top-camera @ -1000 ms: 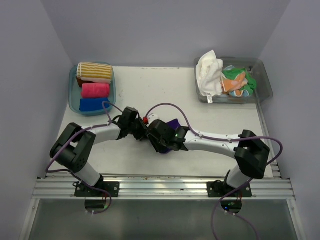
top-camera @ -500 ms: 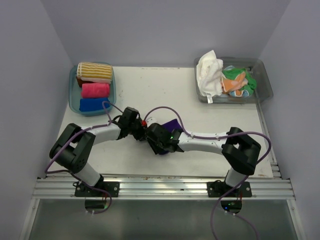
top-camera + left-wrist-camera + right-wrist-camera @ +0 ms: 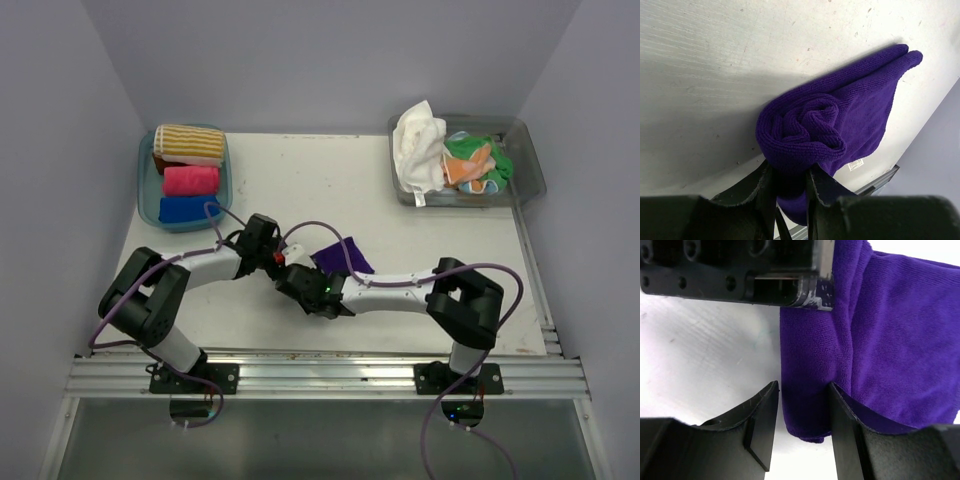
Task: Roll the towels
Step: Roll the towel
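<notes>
A purple towel (image 3: pixel 343 256) lies on the table's middle, partly rolled at its near-left end. In the left wrist view the rolled end shows as a spiral (image 3: pixel 805 127), and my left gripper (image 3: pixel 790 182) is shut on it from below. In the top view my left gripper (image 3: pixel 281 262) meets my right gripper (image 3: pixel 300 287) at that end. In the right wrist view my right gripper (image 3: pixel 803 412) is open and straddles the roll's edge (image 3: pixel 807 390), with a thin gap at the left finger. The flat part of the towel (image 3: pixel 900 340) spreads to the right.
A blue tub (image 3: pixel 150 205) at the back left holds rolled striped (image 3: pixel 189 142), pink (image 3: pixel 190 180) and blue (image 3: pixel 185 209) towels. A clear tub (image 3: pixel 530 160) at the back right holds crumpled white (image 3: pixel 418 145), green and orange (image 3: pixel 470 165) towels. The metal rail (image 3: pixel 330 375) runs along the near edge.
My right gripper has moved down, and its elbow has drawn in. More of the purple towel now shows flat behind it. My left arm has hardly moved.
</notes>
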`<state>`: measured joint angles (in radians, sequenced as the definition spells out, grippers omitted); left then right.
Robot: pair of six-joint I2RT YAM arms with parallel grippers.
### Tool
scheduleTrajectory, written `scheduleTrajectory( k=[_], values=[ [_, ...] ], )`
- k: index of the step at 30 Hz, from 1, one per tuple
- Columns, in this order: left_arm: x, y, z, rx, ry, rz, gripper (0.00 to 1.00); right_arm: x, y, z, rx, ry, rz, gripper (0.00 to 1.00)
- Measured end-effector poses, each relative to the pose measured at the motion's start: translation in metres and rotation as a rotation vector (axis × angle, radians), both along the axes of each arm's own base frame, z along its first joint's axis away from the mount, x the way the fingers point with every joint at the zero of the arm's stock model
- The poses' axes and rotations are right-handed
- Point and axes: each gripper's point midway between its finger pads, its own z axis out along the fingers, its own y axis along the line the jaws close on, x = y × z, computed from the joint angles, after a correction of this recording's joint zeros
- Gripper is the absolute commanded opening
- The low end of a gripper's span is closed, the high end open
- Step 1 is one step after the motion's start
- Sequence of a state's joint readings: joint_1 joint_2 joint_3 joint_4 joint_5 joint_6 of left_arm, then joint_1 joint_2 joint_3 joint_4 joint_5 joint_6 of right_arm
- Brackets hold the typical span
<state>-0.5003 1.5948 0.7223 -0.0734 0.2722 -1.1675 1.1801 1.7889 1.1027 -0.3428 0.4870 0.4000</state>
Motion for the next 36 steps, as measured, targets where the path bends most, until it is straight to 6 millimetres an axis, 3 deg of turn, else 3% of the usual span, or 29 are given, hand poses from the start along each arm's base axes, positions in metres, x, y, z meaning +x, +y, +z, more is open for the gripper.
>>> scheduleTrajectory(
  k=[4,5,8,14,19,21,30,36],
  values=[
    [0.000,0.000,0.000,0.002,0.001,0.001,0.16,0.004,-0.003,-0.002,-0.034,-0.046,-0.034,0.34],
    [0.000,0.001,0.000,0.004,0.001,0.002,0.17,0.006,-0.004,-0.003,-0.041,-0.055,-0.047,0.20],
    [0.001,0.001,0.001,0.005,-0.002,0.005,0.22,0.009,-0.005,-0.005,-0.048,-0.074,-0.080,0.00],
    [-0.001,0.002,0.007,-0.006,-0.021,0.005,0.51,0.009,-0.005,-0.005,0.036,-0.062,-0.091,0.00],
    [-0.010,0.004,0.014,-0.025,-0.032,-0.004,0.77,0.013,-0.013,-0.002,0.246,0.053,-0.100,0.00],
    [-0.011,0.004,0.017,-0.030,-0.041,-0.008,0.82,0.016,-0.016,0.000,0.322,0.105,-0.100,0.00],
    [-0.011,0.001,0.023,-0.052,-0.057,-0.026,0.77,0.012,-0.010,0.004,0.564,0.303,-0.042,0.00],
    [-0.009,-0.005,0.020,-0.075,-0.070,-0.056,0.63,0.008,-0.017,0.008,0.775,0.450,-0.072,0.00]
  ],
)
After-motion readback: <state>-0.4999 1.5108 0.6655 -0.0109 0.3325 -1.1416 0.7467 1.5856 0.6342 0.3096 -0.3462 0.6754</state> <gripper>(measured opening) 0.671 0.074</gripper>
